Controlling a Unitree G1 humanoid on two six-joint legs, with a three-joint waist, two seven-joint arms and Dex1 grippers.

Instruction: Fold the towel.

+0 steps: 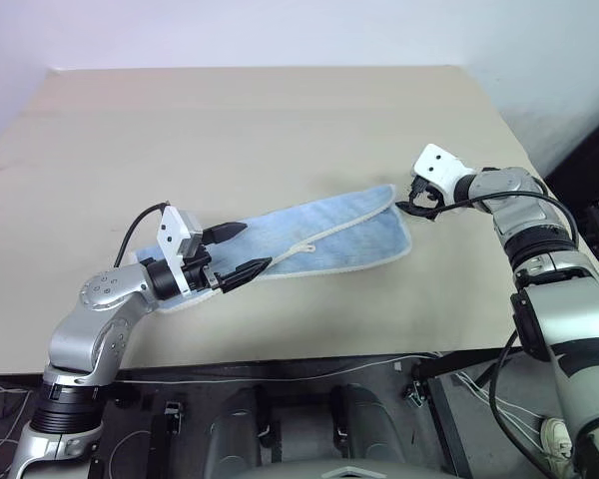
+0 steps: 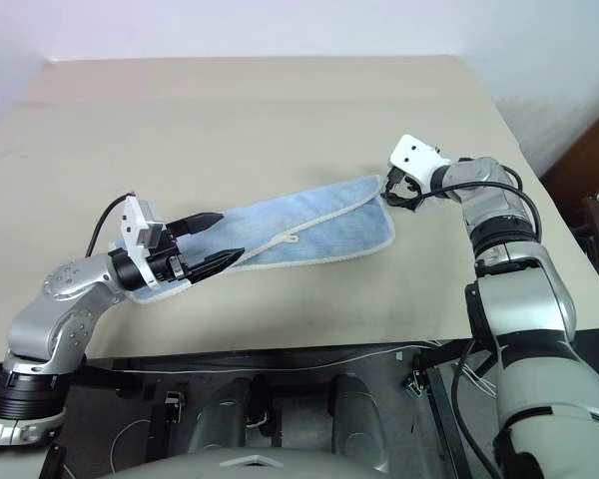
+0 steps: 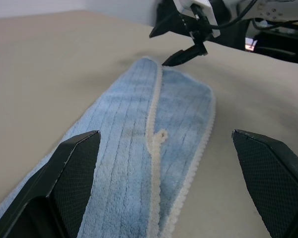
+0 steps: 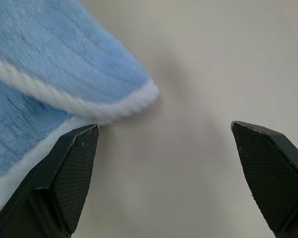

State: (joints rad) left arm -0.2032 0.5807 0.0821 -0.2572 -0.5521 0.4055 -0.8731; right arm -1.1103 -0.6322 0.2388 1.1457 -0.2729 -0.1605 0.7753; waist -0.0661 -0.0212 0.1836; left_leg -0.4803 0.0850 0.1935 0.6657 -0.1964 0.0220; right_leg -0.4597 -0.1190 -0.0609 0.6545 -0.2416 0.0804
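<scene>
On wide bare table (image 1: 280,110), folded towel (image 1: 329,235) between two grippers' released jaws.

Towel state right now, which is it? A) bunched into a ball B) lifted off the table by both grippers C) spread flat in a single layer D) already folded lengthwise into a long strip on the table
D: the towel lies on the table as a long narrow strip, one whitish stitched edge doubled over along its length, with the left gripper and right gripper open at its two ends, holding nothing.
</scene>
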